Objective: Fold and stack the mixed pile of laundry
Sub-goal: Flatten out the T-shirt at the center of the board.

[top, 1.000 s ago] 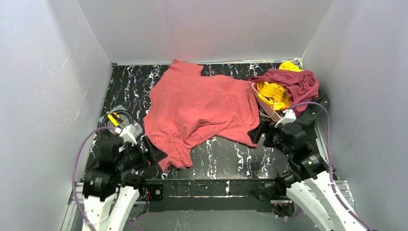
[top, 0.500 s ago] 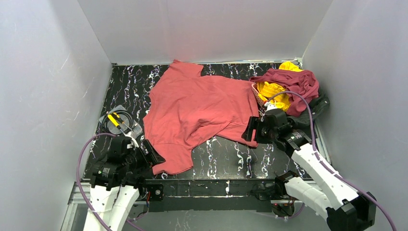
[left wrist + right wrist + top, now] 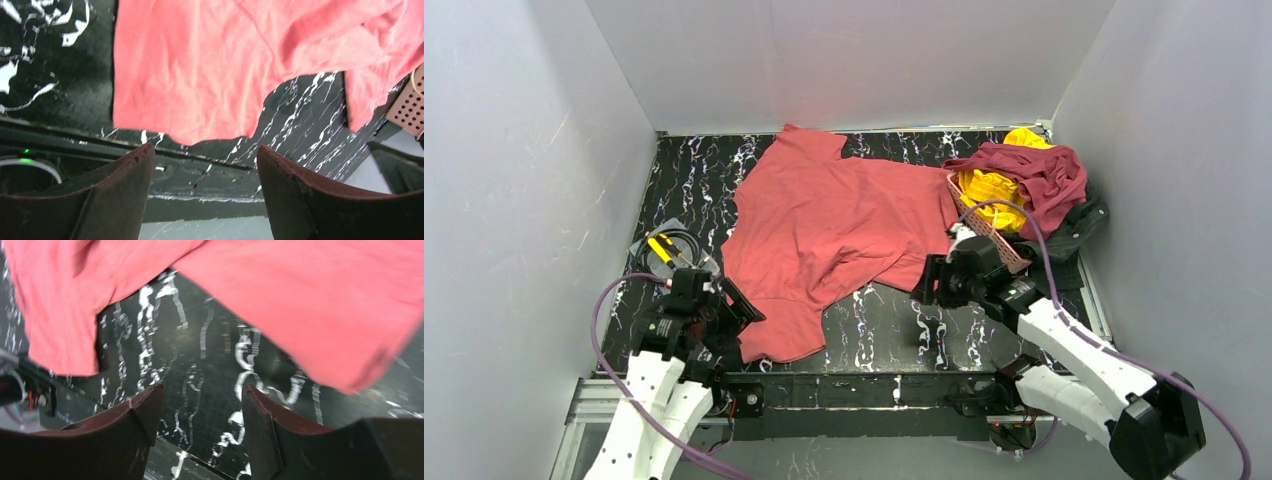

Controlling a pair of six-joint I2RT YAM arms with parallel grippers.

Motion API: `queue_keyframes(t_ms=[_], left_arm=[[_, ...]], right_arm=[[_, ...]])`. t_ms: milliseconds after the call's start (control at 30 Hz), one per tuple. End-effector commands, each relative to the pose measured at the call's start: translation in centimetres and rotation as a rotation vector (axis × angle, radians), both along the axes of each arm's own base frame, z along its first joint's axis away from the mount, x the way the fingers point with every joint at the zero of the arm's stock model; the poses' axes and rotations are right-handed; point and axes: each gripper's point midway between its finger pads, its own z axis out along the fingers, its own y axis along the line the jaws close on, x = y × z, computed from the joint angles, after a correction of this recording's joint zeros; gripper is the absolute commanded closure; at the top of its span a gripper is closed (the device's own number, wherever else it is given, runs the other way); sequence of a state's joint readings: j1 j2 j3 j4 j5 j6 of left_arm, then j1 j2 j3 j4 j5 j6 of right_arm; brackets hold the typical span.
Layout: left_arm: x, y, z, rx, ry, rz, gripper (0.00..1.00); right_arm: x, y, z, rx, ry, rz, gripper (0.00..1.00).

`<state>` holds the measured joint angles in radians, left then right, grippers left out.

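Status at that frame: the salmon-red shirt [image 3: 834,225] lay spread but wrinkled across the middle of the bench [image 3: 884,325]. One flap was at the front-left and another corner at the front-right, with bare bench showing in the notch between them. The maroon garment [image 3: 1039,170], yellow garment [image 3: 989,190] and charcoal-black garment [image 3: 1079,225] sat heaped in the far-right corner, in and around the pink lattice basket [image 3: 996,238]. The left end effector [image 3: 202,150] was released, nothing between its fingers, poised just short of the near-left flap's edge. The right end effector [image 3: 200,390] was likewise released and empty, over bare bench just beside the shirt's right corner. We read the step as picking up the two near corners to flatten the shirt or start the first fold. To do it well, we reckoned each end effector should come in low, slide one finger under the hem and pinch a single layer close to the corner. Both should lift together so the cloth did not skew. The right one also needed clearance from the basket beside it.
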<state>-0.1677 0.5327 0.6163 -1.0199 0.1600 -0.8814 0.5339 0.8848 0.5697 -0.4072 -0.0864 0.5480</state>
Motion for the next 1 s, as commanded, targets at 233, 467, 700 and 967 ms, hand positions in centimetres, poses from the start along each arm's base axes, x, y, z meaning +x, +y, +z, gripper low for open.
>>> queue_keyframes(t_ms=[233, 467, 700, 967], left_arm=[[7.9, 2.3, -2.8, 0.203, 0.004, 0.052, 0.13], [8.4, 3.5, -3.8, 0.266, -0.011, 0.064, 0.05], [8.6, 3.7, -5.2, 0.292, 0.045, 0.015, 0.03], [8.7, 3.5, -6.9, 0.282, 0.071, 0.012, 0.02]], right_arm=[[-2.9, 15.0, 0.5, 0.047, -0.108, 0.310, 0.44], [-5.3, 21.6, -2.0, 0.003, -0.109, 0.401, 0.38], [-6.2, 24.3, -4.8, -0.090, -0.100, 0.434, 0.46], [-6.6, 24.5, -7.7, -0.187, -0.073, 0.443, 0.63]])
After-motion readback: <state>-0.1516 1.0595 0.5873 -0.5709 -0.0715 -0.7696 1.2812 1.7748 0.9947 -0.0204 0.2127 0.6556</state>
